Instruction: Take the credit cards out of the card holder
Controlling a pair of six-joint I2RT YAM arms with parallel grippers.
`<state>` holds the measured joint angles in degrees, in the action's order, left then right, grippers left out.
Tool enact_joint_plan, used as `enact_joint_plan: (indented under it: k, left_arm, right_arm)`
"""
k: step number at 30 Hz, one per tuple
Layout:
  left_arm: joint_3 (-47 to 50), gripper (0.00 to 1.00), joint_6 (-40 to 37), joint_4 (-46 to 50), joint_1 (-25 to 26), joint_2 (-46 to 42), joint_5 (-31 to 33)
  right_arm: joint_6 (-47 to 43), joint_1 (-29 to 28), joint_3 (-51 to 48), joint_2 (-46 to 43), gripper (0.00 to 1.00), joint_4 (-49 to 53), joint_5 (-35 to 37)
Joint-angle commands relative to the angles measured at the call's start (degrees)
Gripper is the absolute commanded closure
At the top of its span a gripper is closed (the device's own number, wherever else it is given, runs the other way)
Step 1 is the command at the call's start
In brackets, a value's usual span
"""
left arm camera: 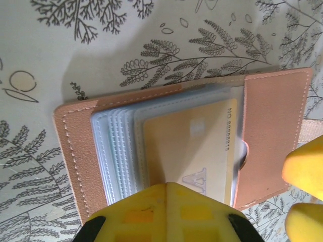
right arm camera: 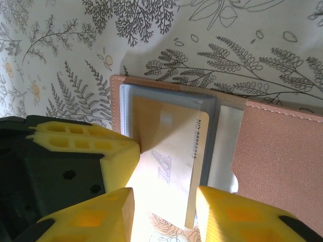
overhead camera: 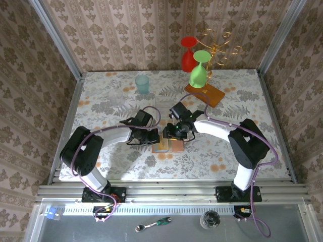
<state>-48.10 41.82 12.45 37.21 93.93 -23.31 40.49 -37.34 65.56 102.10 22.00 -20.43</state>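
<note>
The card holder (overhead camera: 169, 146) lies open on the floral tablecloth, tan leather (left arm camera: 272, 126) outside and clear sleeves inside. A tan credit card (left arm camera: 192, 146) sits on top of the sleeves and sticks out past the holder's near edge (right arm camera: 169, 151). My left gripper (left arm camera: 166, 185) is shut, with its tip pressed down on that card and the sleeves. My right gripper (right arm camera: 164, 212) has a yellow finger on each side of the card's free end, jaws apart. Whether they touch the card's edges is lost in glare. Both grippers meet over the holder (overhead camera: 157, 138) (overhead camera: 171, 135).
At the back stand a teal cup (overhead camera: 142, 83), an upturned green glass (overhead camera: 199, 73), a red glass (overhead camera: 188, 55) and a gold wire rack (overhead camera: 217, 45) on an orange wooden base (overhead camera: 204, 95). Patterned walls close in three sides.
</note>
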Motion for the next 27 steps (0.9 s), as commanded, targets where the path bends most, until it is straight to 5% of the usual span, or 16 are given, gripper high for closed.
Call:
enact_joint_plan:
  k: [1, 27]
  left_arm:
    - [-0.3, 1.00, 0.0, 1.7, 0.5, 0.7, 0.4]
    - [-0.3, 1.00, 0.0, 2.1, 0.4, 0.4, 0.7]
  right_arm:
    - [0.9, 0.7, -1.6, 1.3, 0.64, -3.0, -3.6]
    - [2.2, 1.9, -5.2, 4.7, 0.71, -7.4, -7.1]
